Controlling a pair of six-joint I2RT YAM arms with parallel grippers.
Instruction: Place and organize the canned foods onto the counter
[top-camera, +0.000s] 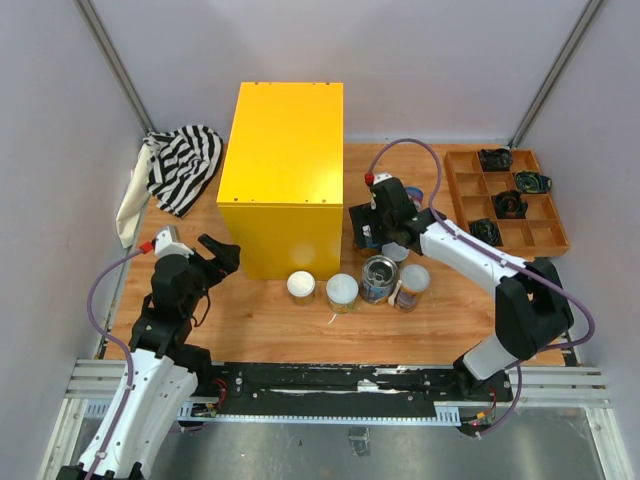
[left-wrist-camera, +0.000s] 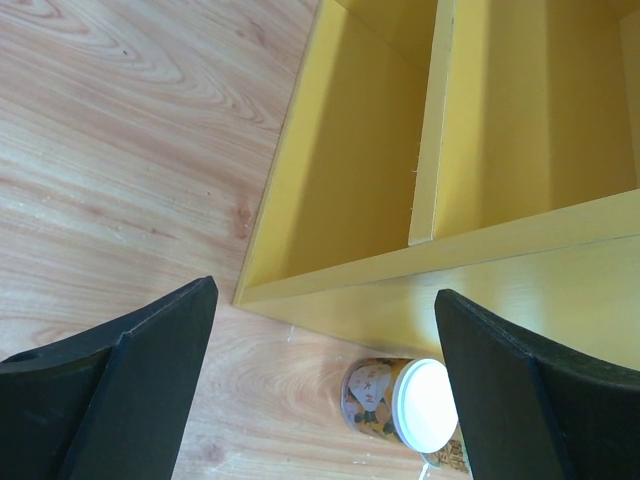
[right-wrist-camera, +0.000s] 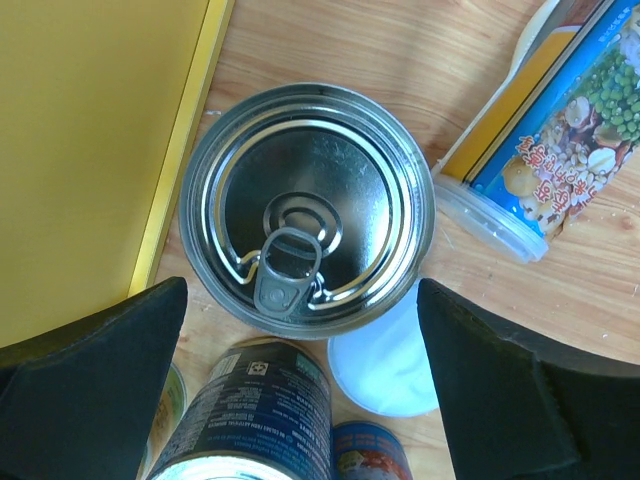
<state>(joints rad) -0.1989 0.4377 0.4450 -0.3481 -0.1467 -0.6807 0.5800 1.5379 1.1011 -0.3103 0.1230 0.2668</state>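
1. Wooden table (top-camera: 260, 325) between grey walls; striped cloth (top-camera: 182, 165) far left.
2. Left gripper (left-wrist-camera: 325, 290) wide open, empty, by the yellow counter (top-camera: 285, 170)'s front corner.
3. Cans (top-camera: 342, 290) in a row just before the counter.
4. Right gripper (right-wrist-camera: 296, 300) open above a silver-topped can (right-wrist-camera: 305, 190), beside the counter.
5. Compartmented tray (top-camera: 462, 200) far right.

The counter (top-camera: 285, 165) is a bright yellow box standing upright at centre-left of the top view. From the left wrist its open face shows two compartments split by a partition (left-wrist-camera: 430, 130). Below it in the top view stands a row of cans: two white-lidded cans (top-camera: 301, 286) (top-camera: 342, 291), a dark-labelled can (top-camera: 379, 277) and a white-topped can (top-camera: 412, 283). In the right wrist view a silver pull-tab can (right-wrist-camera: 305, 205) stands upright just beside the yellow wall. At upper right lies a blue-labelled can (right-wrist-camera: 555, 130).
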